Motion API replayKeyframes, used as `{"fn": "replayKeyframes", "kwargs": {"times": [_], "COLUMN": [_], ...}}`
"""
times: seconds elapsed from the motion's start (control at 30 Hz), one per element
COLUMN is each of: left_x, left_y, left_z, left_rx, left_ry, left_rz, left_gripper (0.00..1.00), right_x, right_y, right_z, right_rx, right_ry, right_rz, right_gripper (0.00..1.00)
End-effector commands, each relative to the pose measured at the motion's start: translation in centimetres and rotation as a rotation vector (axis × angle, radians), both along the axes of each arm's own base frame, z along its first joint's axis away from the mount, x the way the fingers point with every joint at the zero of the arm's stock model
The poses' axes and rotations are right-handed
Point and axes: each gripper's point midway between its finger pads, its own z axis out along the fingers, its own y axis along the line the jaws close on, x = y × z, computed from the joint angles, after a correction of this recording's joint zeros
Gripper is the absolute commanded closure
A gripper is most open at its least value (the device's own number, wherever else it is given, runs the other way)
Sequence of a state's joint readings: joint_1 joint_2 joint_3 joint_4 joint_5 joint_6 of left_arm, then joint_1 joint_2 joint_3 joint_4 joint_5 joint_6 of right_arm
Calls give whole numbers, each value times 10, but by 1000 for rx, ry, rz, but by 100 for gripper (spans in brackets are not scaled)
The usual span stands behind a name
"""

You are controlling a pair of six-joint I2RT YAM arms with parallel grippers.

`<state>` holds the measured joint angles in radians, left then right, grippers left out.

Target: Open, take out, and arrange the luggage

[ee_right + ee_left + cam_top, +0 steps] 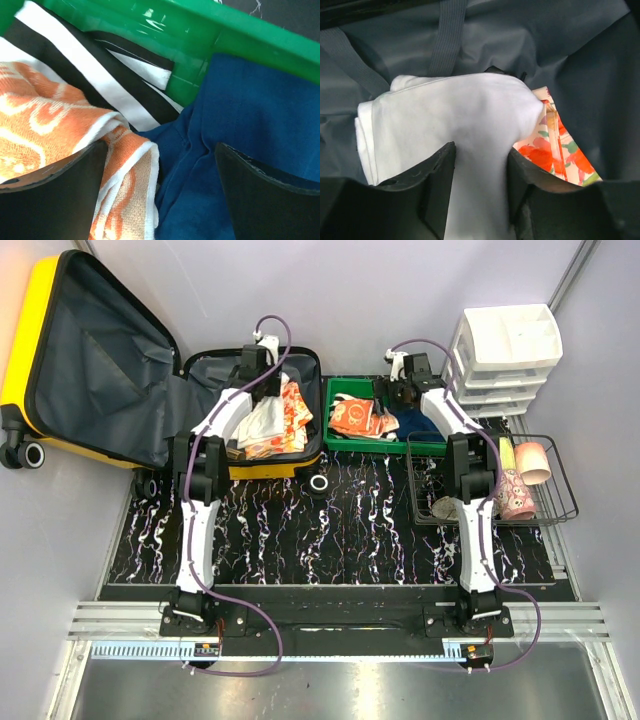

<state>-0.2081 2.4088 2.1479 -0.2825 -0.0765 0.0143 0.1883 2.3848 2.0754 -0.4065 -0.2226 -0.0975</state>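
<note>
Lying open: the luggage (110, 370) is spread at the far left of the tabletop (340, 530); its lid is tipped up to the left with the grey lining shown; its base is set just left of the green tray (365, 447)
Left gripper (480, 155): lowered into the luggage base; closing on a white garment (445, 115), whose fabric is between both fingers
Beside the white garment: a floral cloth (560, 150) in orange and green is seen to its right, laid on the grey lining
Right gripper (160, 150): released, with the fingers held wide apart; nothing is grasped; it is held low over the green tray
Under the right gripper: an orange patterned towel (45, 120) is seen on one side; a blue cloth (260, 100) is bunched against the tray's wall on the other; a black-and-white striped cloth (75, 55) is partly covered by the towel
Right of the tray: a wire basket (560, 480) is placed on the tabletop; a white drawer unit (510, 350) is stood behind it
</note>
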Motion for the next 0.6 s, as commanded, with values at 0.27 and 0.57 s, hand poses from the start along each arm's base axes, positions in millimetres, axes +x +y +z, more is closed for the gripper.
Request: {"fn": "replayKeyframes", "kwargs": {"times": [0.27,0.57], "left_x": [-43,-118], "left_y": [1,-30], "left_z": [130,161], "left_rx": [-221,-267], "left_ry": [-160,-182], "left_rz": [-388,-700], "left_gripper": [100,100], "right_x": [3,-35], "right_y": [40,101], "right_z": [147,193], "right_rx": [139,151], "right_ry": [-349,-659], "right_rz": [217,534], "right_gripper": [0,0]}}
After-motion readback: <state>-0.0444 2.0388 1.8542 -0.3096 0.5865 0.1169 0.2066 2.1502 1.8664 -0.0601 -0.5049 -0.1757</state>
